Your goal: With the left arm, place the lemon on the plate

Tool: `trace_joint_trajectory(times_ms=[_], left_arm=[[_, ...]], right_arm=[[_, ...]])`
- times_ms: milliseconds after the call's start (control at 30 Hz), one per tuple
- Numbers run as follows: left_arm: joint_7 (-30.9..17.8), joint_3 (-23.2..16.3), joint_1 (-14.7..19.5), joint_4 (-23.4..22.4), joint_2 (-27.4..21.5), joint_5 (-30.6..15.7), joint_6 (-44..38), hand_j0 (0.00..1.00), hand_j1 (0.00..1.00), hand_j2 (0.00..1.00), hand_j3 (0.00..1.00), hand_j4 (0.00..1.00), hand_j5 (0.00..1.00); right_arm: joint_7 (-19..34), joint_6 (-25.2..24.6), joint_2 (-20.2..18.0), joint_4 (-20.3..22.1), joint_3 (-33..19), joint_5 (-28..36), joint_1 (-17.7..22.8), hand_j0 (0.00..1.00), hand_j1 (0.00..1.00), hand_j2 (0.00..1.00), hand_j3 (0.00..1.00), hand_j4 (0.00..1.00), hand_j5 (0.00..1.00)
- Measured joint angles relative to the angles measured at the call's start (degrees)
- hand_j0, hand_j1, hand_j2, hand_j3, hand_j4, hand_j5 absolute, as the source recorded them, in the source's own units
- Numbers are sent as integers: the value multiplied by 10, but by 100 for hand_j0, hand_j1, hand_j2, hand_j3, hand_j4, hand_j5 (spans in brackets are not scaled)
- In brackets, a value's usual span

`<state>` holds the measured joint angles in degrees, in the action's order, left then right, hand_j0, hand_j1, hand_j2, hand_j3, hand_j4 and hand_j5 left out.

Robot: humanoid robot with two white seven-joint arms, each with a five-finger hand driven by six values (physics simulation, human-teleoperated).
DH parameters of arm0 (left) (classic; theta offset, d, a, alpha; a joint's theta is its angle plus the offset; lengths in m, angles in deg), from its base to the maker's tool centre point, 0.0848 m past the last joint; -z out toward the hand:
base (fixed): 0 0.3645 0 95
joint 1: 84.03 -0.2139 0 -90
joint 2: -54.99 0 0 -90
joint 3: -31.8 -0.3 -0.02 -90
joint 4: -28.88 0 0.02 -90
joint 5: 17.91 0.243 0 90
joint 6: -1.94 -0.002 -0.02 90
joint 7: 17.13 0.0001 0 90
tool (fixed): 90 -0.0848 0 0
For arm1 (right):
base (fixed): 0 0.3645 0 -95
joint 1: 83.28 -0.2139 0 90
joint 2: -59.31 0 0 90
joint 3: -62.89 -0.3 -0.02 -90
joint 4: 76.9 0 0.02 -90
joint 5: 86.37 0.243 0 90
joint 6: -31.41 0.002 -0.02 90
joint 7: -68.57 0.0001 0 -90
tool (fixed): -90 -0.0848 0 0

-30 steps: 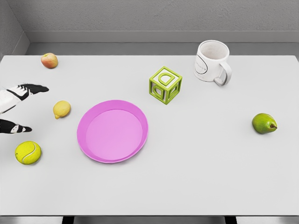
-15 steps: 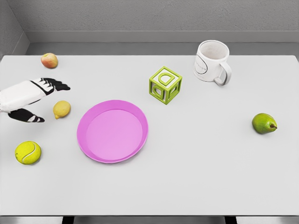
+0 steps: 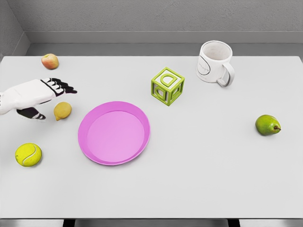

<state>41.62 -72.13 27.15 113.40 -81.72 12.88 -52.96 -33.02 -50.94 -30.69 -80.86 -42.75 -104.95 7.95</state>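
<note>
Yellow lemon [image 3: 62, 110], on its side, beside plate [image 3: 113, 133]

The flat bench [image 3: 199, 179] is a pale grey-white all over, and on it the round shallow plate [image 3: 114, 133] is bright pink-magenta with a slightly lighter pink floor, the small oval lemon [image 3: 62, 110] plain yellow, the fuzzy tennis ball [image 3: 28, 154] yellow-green with a pale curved seam, and the little apple [image 3: 49, 61] blotched red and yellowish. The open-sided letter cube [image 3: 167, 86] is lime green with paler green inner faces, the ceramic mug [image 3: 215, 63] is white with a thin dark line marking on its side, and the pear [image 3: 267, 125] is mid-green with a brown stem. The robot's left hand [image 3: 35, 97] is white across the back, with black fingers banded in white at the joints.
</note>
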Motion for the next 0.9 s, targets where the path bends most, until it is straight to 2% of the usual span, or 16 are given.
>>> trace_joint_trajectory(times_ms=[167, 300, 433, 600, 800, 900], left_arm=[[-11, -50, 53, -25, 1, 1, 0, 100, 100, 100, 100, 100, 100], [-13, -80, 54, -38, 0, 2, 0, 100, 100, 100, 100, 100, 100], [-17, -91, 56, -43, 0, 3, 0, 100, 100, 100, 100, 100, 100], [-31, -98, 71, -64, 1, 8, 0, 95, 95, 95, 95, 95, 95], [-34, -100, 72, -76, 1, 21, 0, 95, 95, 95, 95, 95, 95], [-34, -100, 72, -77, 2, 23, 0, 91, 91, 91, 91, 91, 91]], right_arm=[[0, 0, 0, 0, 0, 0, 0, 100, 100, 100, 100, 100, 100], [0, 0, 0, 0, 0, 0, 0, 100, 100, 100, 100, 100, 100], [0, 0, 0, 0, 0, 0, 0, 100, 100, 100, 100, 100, 100], [0, 0, 0, 0, 0, 0, 0, 100, 100, 100, 100, 100, 100], [0, 0, 0, 0, 0, 0, 0, 100, 100, 100, 100, 100, 100], [0, 0, 0, 0, 0, 0, 0, 100, 100, 100, 100, 100, 100]])
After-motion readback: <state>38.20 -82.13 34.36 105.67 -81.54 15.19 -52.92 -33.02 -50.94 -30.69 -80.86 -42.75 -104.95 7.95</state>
